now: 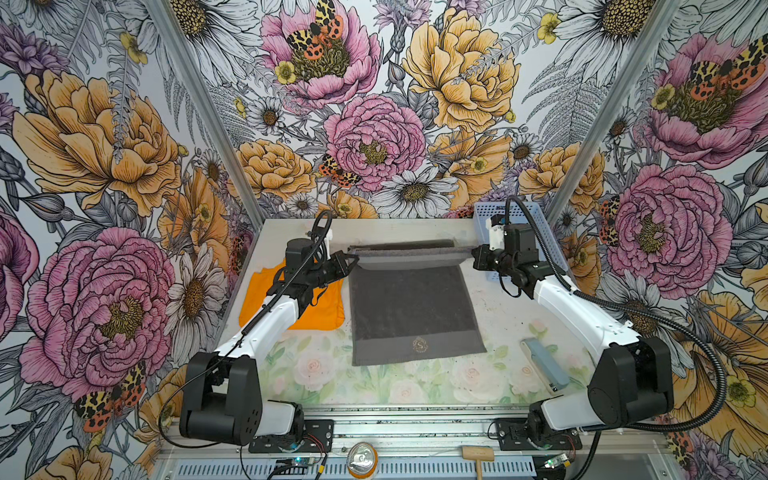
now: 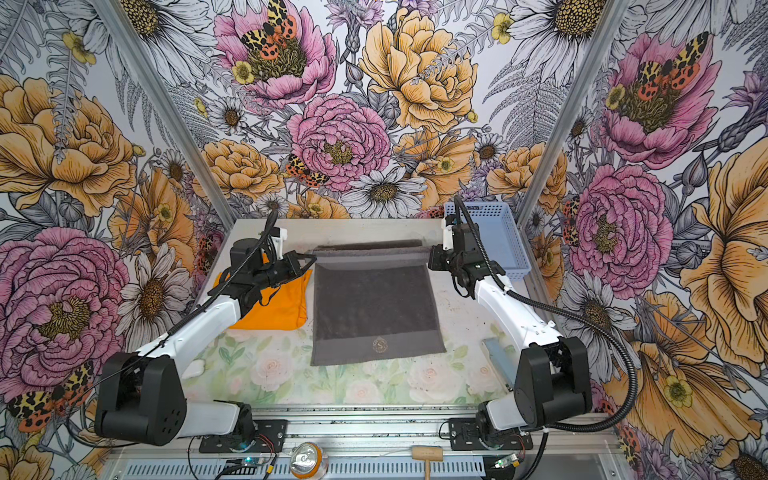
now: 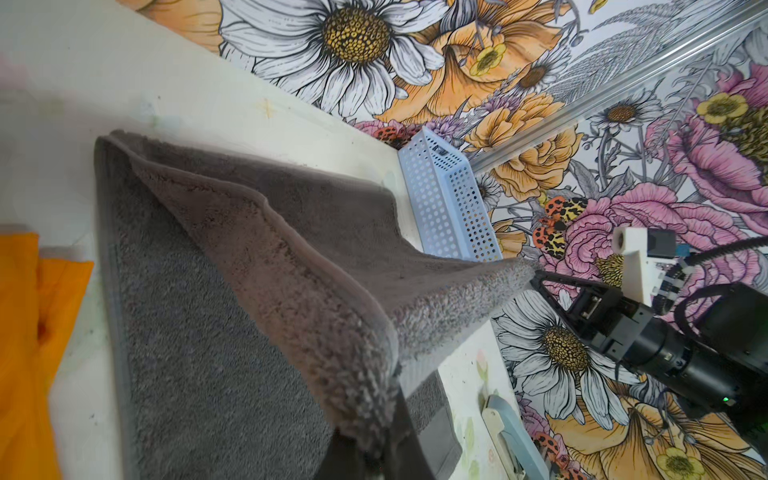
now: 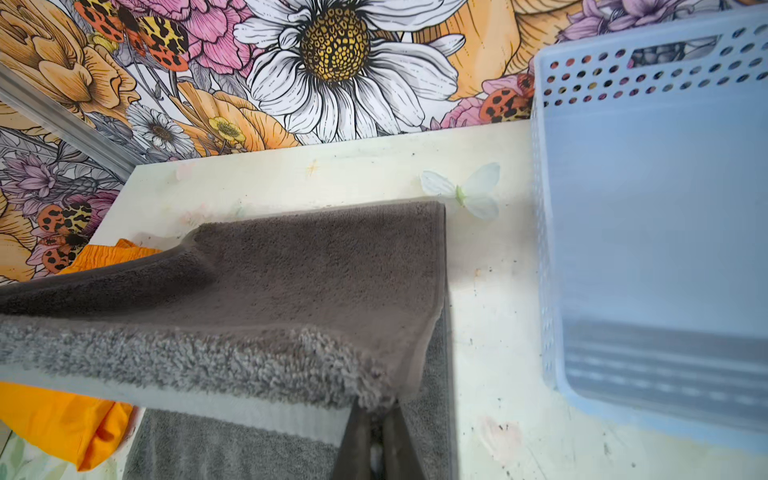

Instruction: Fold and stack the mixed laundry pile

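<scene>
The dark grey towel (image 1: pixel 411 307) (image 2: pixel 372 307) lies mid-table, its gold emblem (image 1: pixel 420 345) near the front edge. Its far edge is lifted off the table and stretched taut between both grippers. My left gripper (image 1: pixel 353 259) (image 2: pixel 312 258) (image 3: pixel 382 457) is shut on the far left corner. My right gripper (image 1: pixel 473 251) (image 2: pixel 430 251) (image 4: pixel 376 419) is shut on the far right corner. In both wrist views the towel (image 3: pixel 208 332) (image 4: pixel 291 282) hangs as a raised fold over its flat part. The orange shorts (image 1: pixel 320 307) (image 2: pixel 282 307) (image 4: pixel 62 419) lie folded left of the towel, partly under my left arm.
A pale blue perforated basket (image 1: pixel 536 220) (image 2: pixel 503 237) (image 4: pixel 656 232) stands at the back right corner, close behind my right wrist. A grey-blue flat tool (image 1: pixel 544 365) (image 3: pixel 511 436) lies on the table's front right. A can (image 1: pixel 362 457) and a wooden mallet (image 1: pixel 478 455) sit below the front rail.
</scene>
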